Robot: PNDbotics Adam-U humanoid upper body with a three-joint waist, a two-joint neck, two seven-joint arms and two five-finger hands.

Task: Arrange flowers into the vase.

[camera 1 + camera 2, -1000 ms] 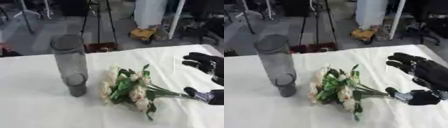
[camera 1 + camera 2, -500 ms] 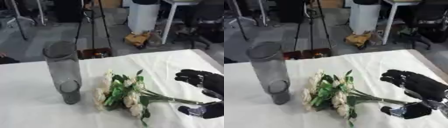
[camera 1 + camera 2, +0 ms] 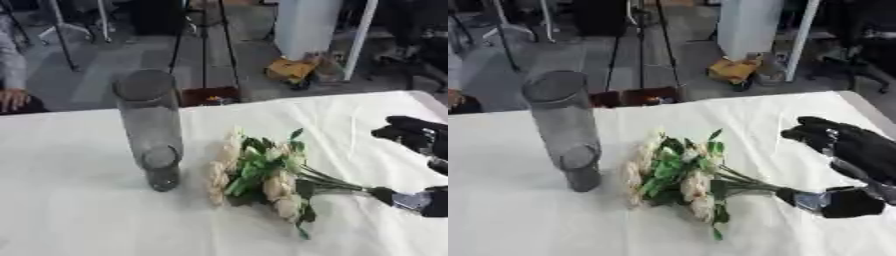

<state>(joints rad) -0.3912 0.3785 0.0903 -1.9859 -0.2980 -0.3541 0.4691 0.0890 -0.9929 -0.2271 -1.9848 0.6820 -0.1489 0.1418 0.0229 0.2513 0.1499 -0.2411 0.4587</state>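
One bunch of flowers [image 3: 677, 175] lay on its side on the white table [image 3: 527, 220], near the middle. We saw creamy white blooms and green leaves. The blooms pointed toward the vase, and the thin green stems [image 3: 750, 182] ran out the other way, toward our right side.

We could read no words or labels on anything. There was no writing on the flowers or on the vase that we could make out.

Our right hand [image 3: 852, 165] was at the end of the stems. Its thumb [image 3: 833, 202] covered the tips of the stems from where we looked. The fingers [image 3: 820, 131] were higher up and spread apart from the thumb, only a little bent. There was a wide gap between the fingers and the thumb, and the stems pointed into that gap. The fingers were not closed on the stems. We could not tell for sure if the thumb pressed on the stems or did not touch them at all.

The vase [image 3: 563, 127] stood upright to the left of the flowers, just beside the blooms but not touching them. It was tall, round and smoky gray, and we could see through it.

Beyond the far edge of the table, we saw a gray floor with black tripod legs [image 3: 203, 45].
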